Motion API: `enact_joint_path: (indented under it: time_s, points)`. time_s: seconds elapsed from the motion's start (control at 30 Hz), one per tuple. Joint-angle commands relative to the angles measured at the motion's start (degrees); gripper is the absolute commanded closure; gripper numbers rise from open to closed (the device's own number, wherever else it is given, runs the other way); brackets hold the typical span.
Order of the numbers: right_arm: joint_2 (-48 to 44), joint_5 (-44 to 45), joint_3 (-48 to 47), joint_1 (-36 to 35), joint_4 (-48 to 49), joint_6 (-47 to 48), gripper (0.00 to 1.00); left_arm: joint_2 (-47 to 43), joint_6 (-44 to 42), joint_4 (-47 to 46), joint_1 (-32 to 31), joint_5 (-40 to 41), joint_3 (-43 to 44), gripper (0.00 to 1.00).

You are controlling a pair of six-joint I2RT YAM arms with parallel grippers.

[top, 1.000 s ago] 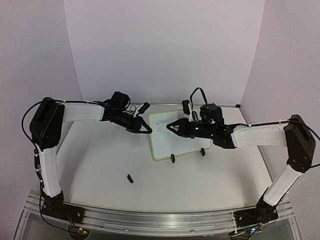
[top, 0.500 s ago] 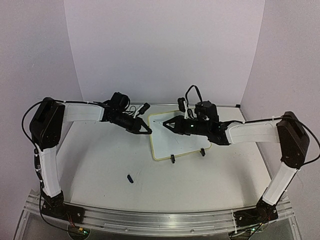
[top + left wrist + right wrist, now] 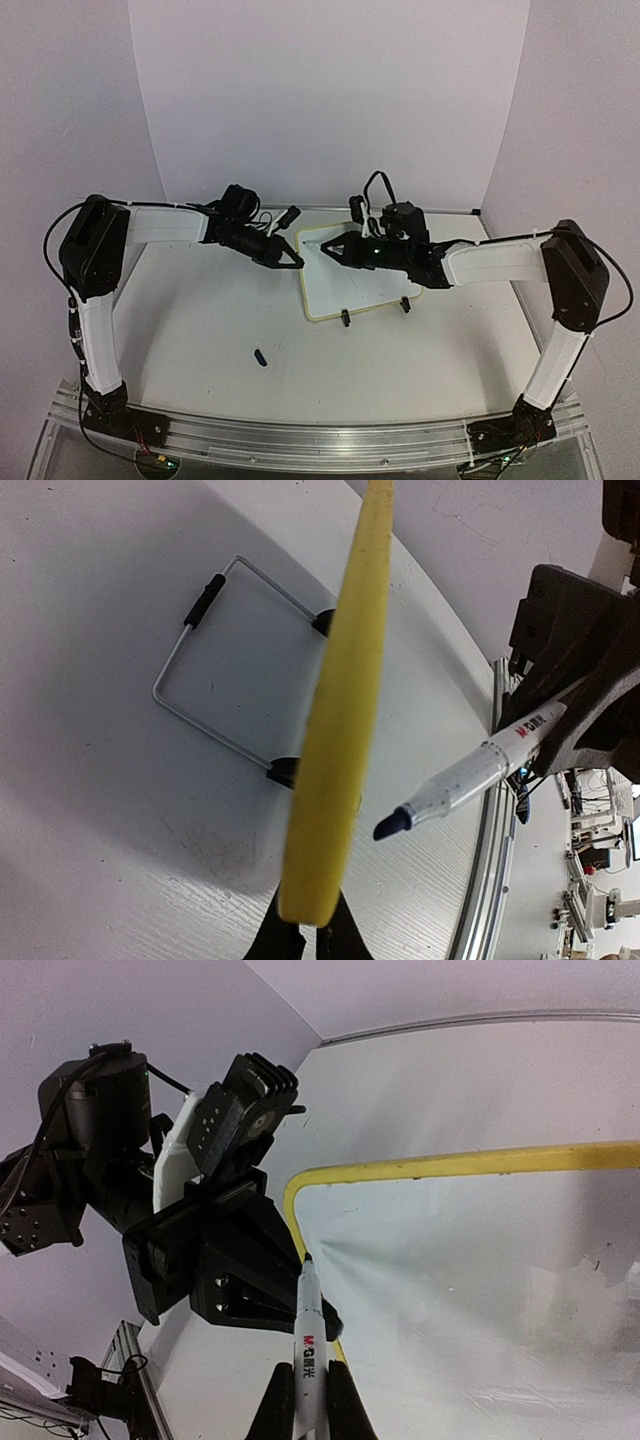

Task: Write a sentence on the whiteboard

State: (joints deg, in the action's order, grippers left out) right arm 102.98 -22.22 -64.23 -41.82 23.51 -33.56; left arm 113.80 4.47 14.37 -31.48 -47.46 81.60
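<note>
The near half of the table (image 3: 200, 330) lies open, broken only by a small dark-blue piece (image 3: 259, 357) left of the middle; farther back the whiteboard (image 3: 365, 290) fills the centre, and its wire stand (image 3: 200, 670) takes the tabletop behind it; the left gripper (image 3: 297, 262) is clamped on the board's left rim, so that edge is blocked; the right gripper (image 3: 335, 248), pinching a marker (image 3: 307, 1330), hangs over the upper left corner, leaving only a narrow gap between the two grippers; the right arm (image 3: 490, 262) crosses the board's far right side; bare table remains left and right of the board; walls (image 3: 330, 100) close the back and sides.
</note>
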Motion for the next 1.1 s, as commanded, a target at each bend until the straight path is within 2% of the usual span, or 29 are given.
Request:
enact_joint_path:
  time_s: [0.0, 0.43, 0.9, 1.07]
  points:
    - [1.24, 0.76, -2.86, -0.34, 1.72, 0.8, 1.0, 0.23, -1.22, -1.01, 0.11, -0.34, -0.68, 1.0]
    - [2.82, 1.92, -3.87, -0.41, 1.71, 0.28, 1.0, 0.15, -1.2, -0.93, 0.11, -0.44, -0.57, 1.0]
    - [-1.38, 4.8, 3.23, -0.35, 1.5, 0.25, 1.0, -0.05, -1.13, -0.75, 0.12, -0.39, -0.48, 1.0]
    - [-2.97, 2.99, 3.67, -0.36, 1.6, 0.82, 1.0, -0.09, -1.22, -0.73, 0.11, -0.43, -0.5, 1.0]
